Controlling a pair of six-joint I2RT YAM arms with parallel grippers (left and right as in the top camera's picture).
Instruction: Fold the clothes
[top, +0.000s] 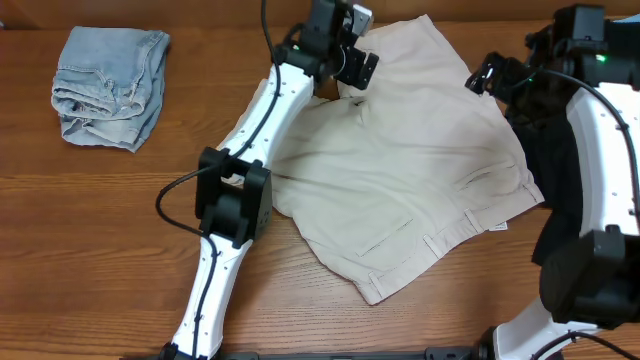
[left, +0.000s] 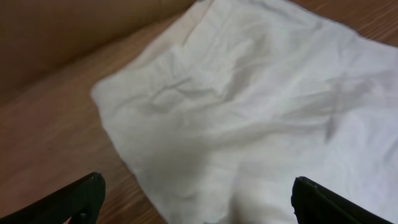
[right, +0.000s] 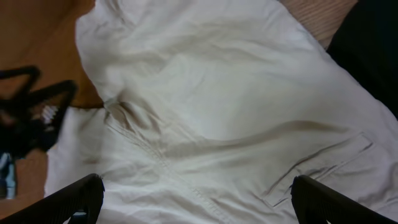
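Pale beige shorts (top: 420, 170) lie spread flat mid-table, waistband and slit pockets toward the front. My left gripper (top: 354, 64) hovers open over their far left leg edge. In the left wrist view the cloth (left: 249, 106) fills the space ahead of the left gripper (left: 199, 205), with nothing between its wide-apart jaws. At the shorts' far right edge my right gripper (top: 488, 76) is also open. The right wrist view shows the shorts' centre seam and a pocket (right: 236, 106) below the right gripper (right: 196, 202), which holds nothing.
A folded light-blue denim piece (top: 108, 85) rests at the far left. A black garment (top: 555, 160) lies under the right arm beside the shorts, and shows again at the right wrist view's upper right (right: 373, 43). The left arm (top: 240, 190) crosses the shorts' left side.
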